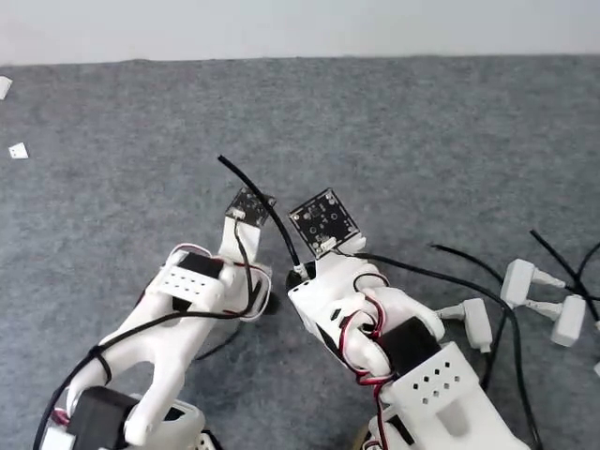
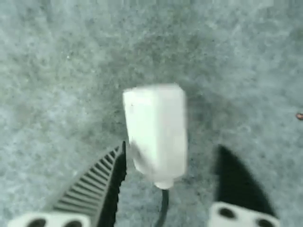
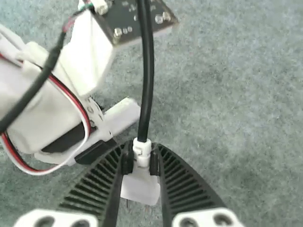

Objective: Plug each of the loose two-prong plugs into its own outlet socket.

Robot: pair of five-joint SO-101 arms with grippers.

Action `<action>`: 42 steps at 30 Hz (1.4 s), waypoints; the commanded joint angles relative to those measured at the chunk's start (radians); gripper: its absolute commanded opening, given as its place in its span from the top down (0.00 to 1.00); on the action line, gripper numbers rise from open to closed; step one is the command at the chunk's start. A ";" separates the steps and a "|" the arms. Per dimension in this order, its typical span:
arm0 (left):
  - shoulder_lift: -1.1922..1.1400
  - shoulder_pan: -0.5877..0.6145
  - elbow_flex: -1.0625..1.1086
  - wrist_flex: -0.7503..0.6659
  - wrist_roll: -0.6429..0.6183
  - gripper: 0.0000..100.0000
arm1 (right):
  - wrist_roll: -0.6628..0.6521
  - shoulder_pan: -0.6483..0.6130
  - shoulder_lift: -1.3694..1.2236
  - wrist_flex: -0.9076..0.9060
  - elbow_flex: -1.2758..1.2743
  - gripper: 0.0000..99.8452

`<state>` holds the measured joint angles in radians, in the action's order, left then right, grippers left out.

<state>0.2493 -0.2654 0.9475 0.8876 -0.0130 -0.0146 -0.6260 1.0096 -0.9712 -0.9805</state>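
My right gripper (image 3: pixel 140 151) is shut on a small white two-prong plug (image 3: pixel 139 184). The plug's black cable (image 3: pixel 146 71) rises straight up out of the jaws. In the high view this plug (image 1: pixel 300 272) sits at the middle of the grey carpet, with the cable (image 1: pixel 258 202) arching up and to the left. My left gripper (image 2: pixel 173 149) is open just above the carpet, its fingers on either side of a white block (image 2: pixel 156 130) with a black cable at its near end. I cannot tell whether this block is a plug or a socket. The two grippers are close together.
Several white plug and socket pieces (image 1: pixel 520 279) (image 1: pixel 567 321) (image 1: pixel 473 321) lie at the right with black cables (image 1: pixel 511 375) trailing between them. Small white scraps (image 1: pixel 17 150) lie at the far left. The left arm's camera board (image 3: pixel 137 16) hangs near my right gripper.
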 commanded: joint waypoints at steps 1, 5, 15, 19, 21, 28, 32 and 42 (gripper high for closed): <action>0.000 0.014 -0.044 -0.015 -0.025 0.46 | -0.006 -0.001 -0.004 0.018 0.011 0.99; 0.043 0.018 -0.041 0.018 -0.021 0.46 | -0.006 0.001 -0.004 0.016 0.011 0.99; 0.342 0.100 0.061 0.026 -0.069 0.46 | -0.006 0.036 -0.004 0.016 0.011 0.99; 0.430 0.104 0.122 -0.040 -0.124 0.50 | -0.006 0.038 -0.004 0.016 0.011 0.99; 0.414 0.133 0.120 -0.048 -0.163 0.61 | -0.006 0.038 -0.004 0.015 0.011 0.99; 0.226 0.146 0.021 -0.051 -0.207 0.97 | -0.006 0.038 -0.004 0.013 0.011 0.99; 0.081 0.127 -0.050 -0.051 -0.210 0.99 | -0.006 0.038 -0.004 0.012 0.011 0.99; -0.046 -0.017 -0.097 -0.008 -0.212 0.99 | -0.008 0.038 -0.004 0.010 0.011 0.99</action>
<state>0.1880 -0.1765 0.8830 0.8600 -0.2156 -0.0146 -0.5999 1.0096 -0.9712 -0.9805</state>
